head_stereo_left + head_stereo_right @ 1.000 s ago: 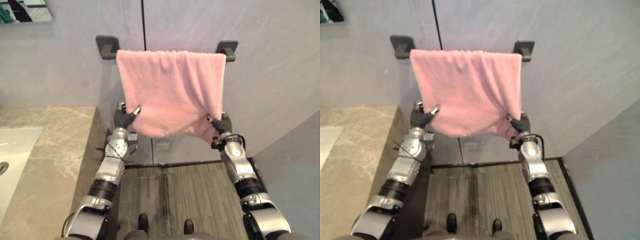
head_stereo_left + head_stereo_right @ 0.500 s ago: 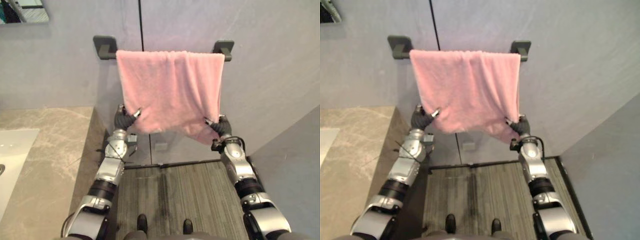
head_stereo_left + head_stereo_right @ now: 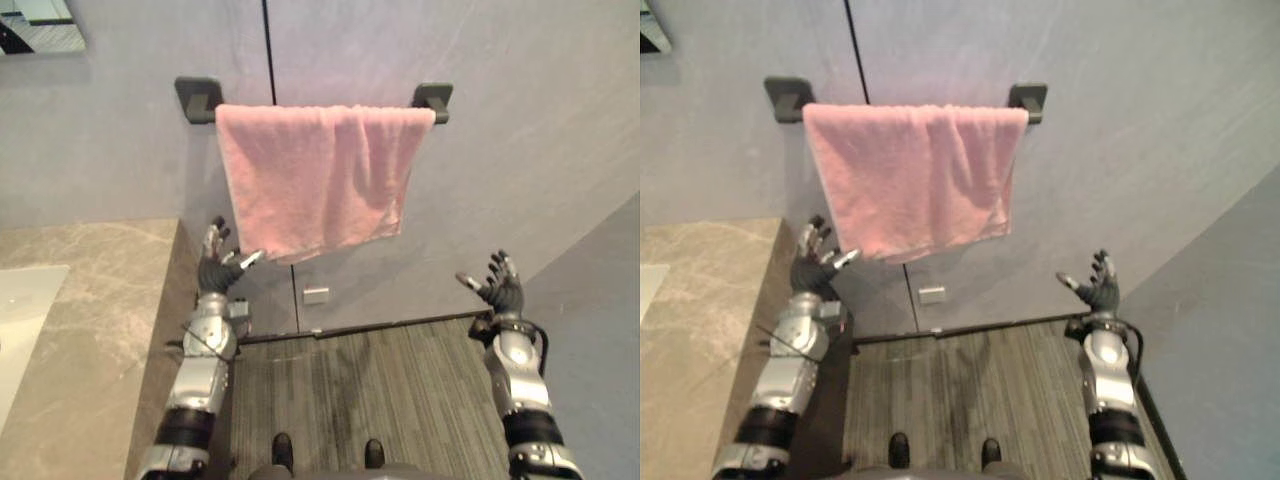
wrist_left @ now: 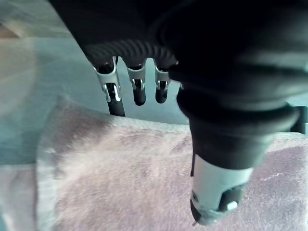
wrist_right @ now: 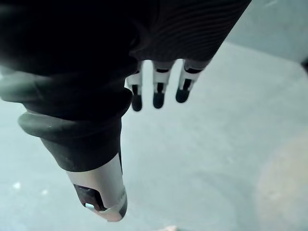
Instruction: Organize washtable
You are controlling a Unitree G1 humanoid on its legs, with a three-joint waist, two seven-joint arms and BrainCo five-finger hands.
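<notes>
– Grey panelled wall (image 3: pixel 500 150), item one: pink terry-cloth towel (image 3: pixel 315 175), draped over a black bracket-mounted towel bar (image 3: pixel 432 97). Lower hem slanted, hanging longer on the side of the beige marble counter (image 3: pixel 90 300). Hands?
– Left hand (image 3: pixel 215 268): fingers spread, empty, thumb just beside the towel's low corner. Right hand (image 3: pixel 500 292): splayed, empty, well apart from the cloth.
– Hazards?
– Thumb could snag that corner on withdrawal and drag the cloth off; the uneven drape might also let it slip
</notes>
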